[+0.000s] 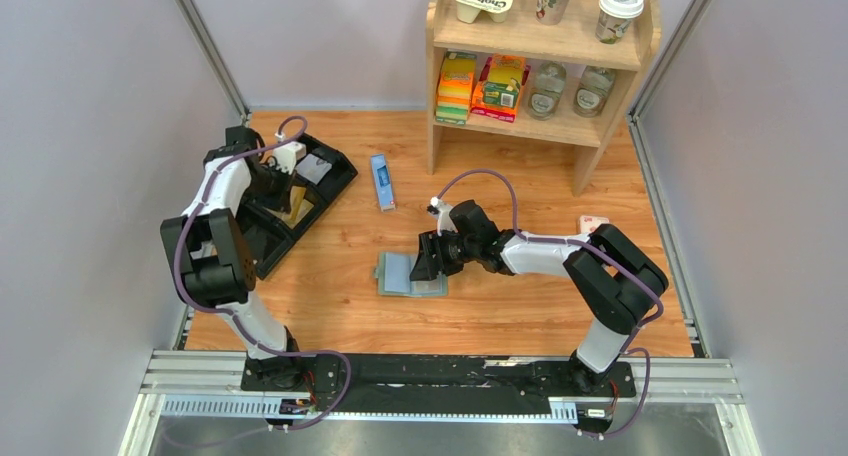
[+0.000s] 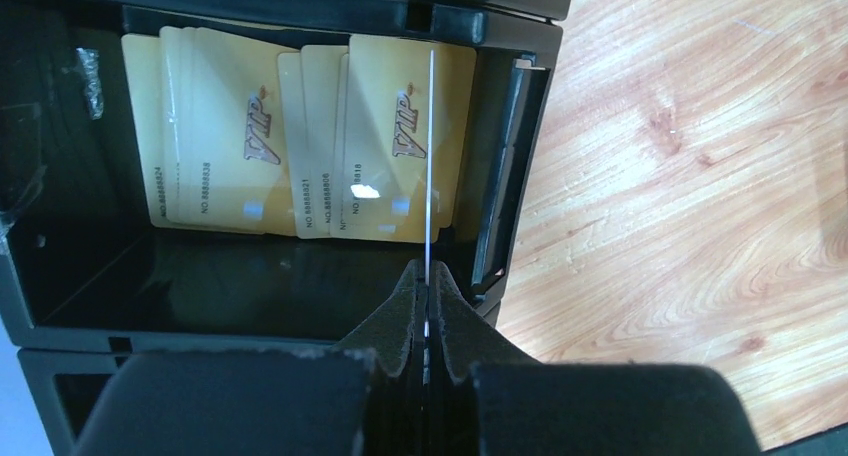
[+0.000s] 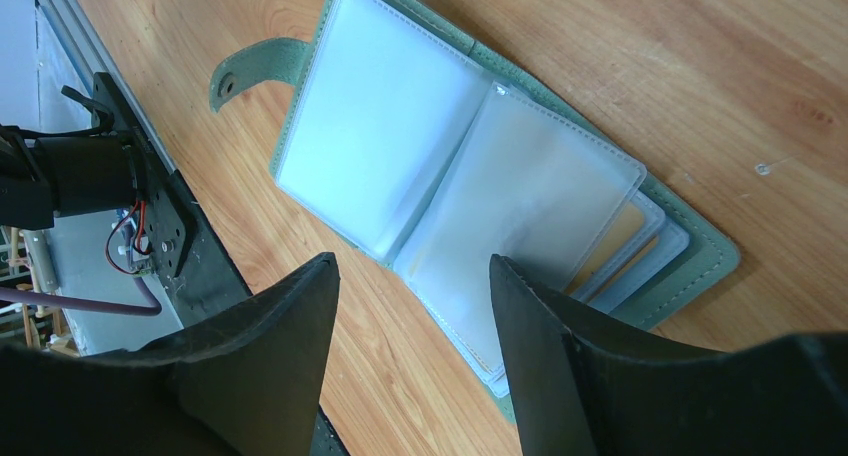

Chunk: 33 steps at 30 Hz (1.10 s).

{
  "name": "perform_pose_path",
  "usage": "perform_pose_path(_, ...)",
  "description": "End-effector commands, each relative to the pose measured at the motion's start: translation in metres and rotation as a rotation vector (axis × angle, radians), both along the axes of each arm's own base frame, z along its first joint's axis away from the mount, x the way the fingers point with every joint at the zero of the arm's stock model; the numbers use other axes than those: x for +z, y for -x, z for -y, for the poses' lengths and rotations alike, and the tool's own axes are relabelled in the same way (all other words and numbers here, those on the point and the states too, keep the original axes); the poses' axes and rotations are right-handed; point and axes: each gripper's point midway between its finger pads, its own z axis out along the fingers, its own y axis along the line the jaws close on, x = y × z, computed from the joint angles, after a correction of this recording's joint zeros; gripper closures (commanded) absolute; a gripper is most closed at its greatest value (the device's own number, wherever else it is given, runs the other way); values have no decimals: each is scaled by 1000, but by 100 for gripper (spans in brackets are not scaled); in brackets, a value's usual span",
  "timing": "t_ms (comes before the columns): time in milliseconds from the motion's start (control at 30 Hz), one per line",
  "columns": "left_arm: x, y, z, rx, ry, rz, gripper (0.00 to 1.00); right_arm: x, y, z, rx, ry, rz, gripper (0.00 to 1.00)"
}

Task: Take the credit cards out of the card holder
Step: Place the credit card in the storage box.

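Observation:
The card holder lies open on the wooden floor, sage green outside with pale pocket pages. A golden credit card shows inside a lower pocket. My right gripper hovers open just above the holder's near edge, nothing between its fingers. My left gripper is shut on one credit card, seen edge-on as a thin white line, above a compartment of the black tray. Several golden VIP cards lie in that compartment.
A long blue box lies between the black tray and a wooden shelf unit holding cups, jars and packets. The holder's strap tab sticks out to one side. Grey walls close in both sides.

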Motion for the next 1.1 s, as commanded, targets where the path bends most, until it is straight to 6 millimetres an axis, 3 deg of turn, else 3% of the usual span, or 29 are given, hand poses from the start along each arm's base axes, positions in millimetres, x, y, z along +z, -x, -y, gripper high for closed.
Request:
perform_pose_path(0, -6, 5, 6, -59, -26, -28, 100, -13, 0, 10, -17, 59, 9, 36)
perform_pose_path(300, -13, -1, 8, -45, -30, -72, 98, -15, 0, 10, -19, 64, 8, 36)
perform_pose_path(467, -13, -6, 6, -18, -48, -60, 83, -15, -1, 10, -22, 65, 8, 36)
perform_pose_path(600, -2, -14, 1, 7, -71, -26, 75, -15, -1, 10, -22, 65, 8, 36)
perform_pose_path(867, 18, -25, -16, 95, -153, 46, 72, -14, -1, 10, -24, 64, 12, 36)
perform_pose_path(1067, 57, -39, -45, 345, -250, 152, 71, -9, -3, 13, -38, 66, 28, 36)
